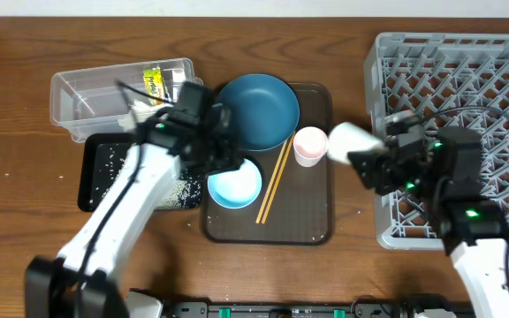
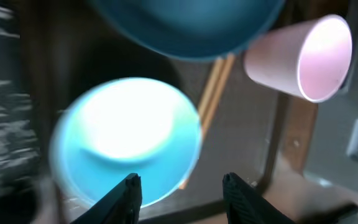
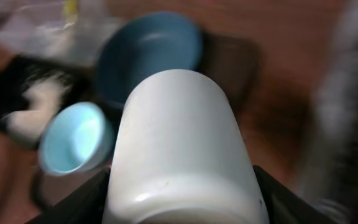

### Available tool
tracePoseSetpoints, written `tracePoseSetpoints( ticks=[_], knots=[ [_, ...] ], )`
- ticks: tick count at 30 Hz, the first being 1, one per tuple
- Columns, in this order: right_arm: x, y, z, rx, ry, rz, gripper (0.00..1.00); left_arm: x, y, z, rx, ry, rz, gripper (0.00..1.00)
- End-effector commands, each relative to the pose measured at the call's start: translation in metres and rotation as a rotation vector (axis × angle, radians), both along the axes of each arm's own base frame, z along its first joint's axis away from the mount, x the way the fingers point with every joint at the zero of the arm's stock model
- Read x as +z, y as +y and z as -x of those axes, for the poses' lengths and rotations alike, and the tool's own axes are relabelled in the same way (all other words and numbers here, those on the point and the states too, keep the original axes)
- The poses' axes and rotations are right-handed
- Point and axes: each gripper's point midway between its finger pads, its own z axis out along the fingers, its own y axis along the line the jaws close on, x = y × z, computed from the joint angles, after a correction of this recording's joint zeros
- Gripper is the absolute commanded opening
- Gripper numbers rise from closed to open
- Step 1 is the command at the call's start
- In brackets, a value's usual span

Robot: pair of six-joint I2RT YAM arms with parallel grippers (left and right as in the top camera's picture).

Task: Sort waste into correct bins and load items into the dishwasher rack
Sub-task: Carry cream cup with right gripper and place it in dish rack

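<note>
My right gripper is shut on a white cup and holds it on its side between the brown tray and the grey dishwasher rack; the cup fills the right wrist view. My left gripper is open and empty just above the light-blue bowl, which sits on the brown tray. The dark-blue bowl, the pinkish cup and the chopsticks are on that tray. The yellow-green wrapper lies in the clear tub. Rice grains lie in the black tray.
The left arm crosses over the black tray and hides part of it. White tissue shows next to the arm at the clear tub's edge. Bare wooden table lies at the far left and in front of the trays.
</note>
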Motion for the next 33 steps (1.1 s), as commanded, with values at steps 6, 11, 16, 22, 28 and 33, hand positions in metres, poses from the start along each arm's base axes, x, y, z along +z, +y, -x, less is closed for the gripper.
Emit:
tracePoseSetpoints(
  ticks=[6,11,16,22,28,33],
  knots=[
    [0.054,-0.130,-0.013,-0.544,0.004,0.180,0.24,0.045,0.058,-0.002,0.118,-0.192,-0.168,0.45],
    [0.064,-0.204,-0.010,-0.799,0.046,0.258,0.10,0.047,0.059,0.001,0.118,-0.191,-0.168,0.46],
    [0.056,-0.272,0.000,-1.045,0.127,0.312,0.02,0.044,0.059,0.003,0.116,-0.175,-0.173,0.46],
    [0.020,-0.323,0.019,-1.193,0.266,0.313,0.01,0.044,0.059,0.003,0.116,-0.174,-0.173,0.45],
    [-0.023,-0.360,0.039,-1.301,0.415,0.266,0.01,0.044,0.059,0.003,0.116,-0.173,-0.174,0.46],
    [-0.052,-0.367,0.045,-1.322,0.514,0.240,0.03,0.043,0.059,0.004,0.115,-0.172,-0.174,0.45]
  ],
)
